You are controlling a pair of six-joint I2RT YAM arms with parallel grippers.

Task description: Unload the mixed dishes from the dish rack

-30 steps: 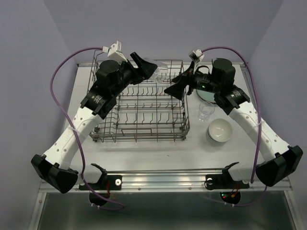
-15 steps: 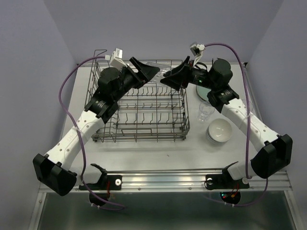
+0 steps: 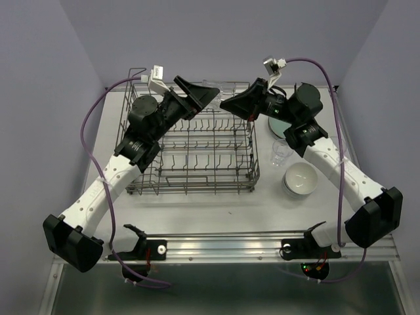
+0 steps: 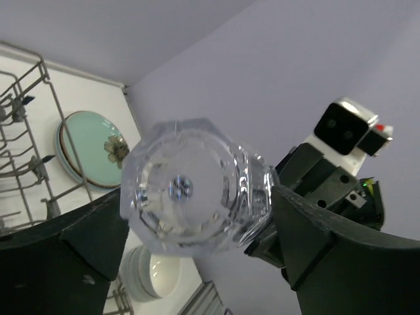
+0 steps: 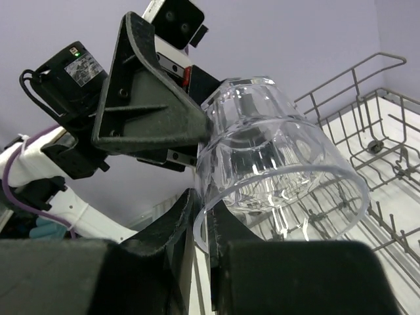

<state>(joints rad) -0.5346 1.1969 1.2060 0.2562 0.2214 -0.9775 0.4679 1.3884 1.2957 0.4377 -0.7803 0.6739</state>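
The white tabletop [image 3: 197, 209] lies nearest to my bases. On it, left of centre, sits the dish rack [image 3: 190, 189], its long side toward me.

Just right of the rack's near corner stand the white bowls [image 3: 300, 178], stacked with their mouths up. Directly beyond the stack, the standing glass [image 3: 282, 151] is upright on the tabletop, close to the rack's right wall but apart from it. Farther back, a pale green plate [image 4: 85, 147] with a small flower print lies flat on the tabletop. In the top view my right arm covers part of it.

At the far edge of the rack, both my arms reach up and inward and meet in the air. The held glass [image 4: 190, 190] is between them, lying on its side, above the rack wires and clear of them.

My left hand [image 3: 209, 93] stands wide, with one finger against each side of the held glass near its thick base. The base faces the left wrist camera.

My right hand [image 5: 202, 220] is narrow and pinches the rim of the same glass. One finger is inside the mouth and the other is outside it.
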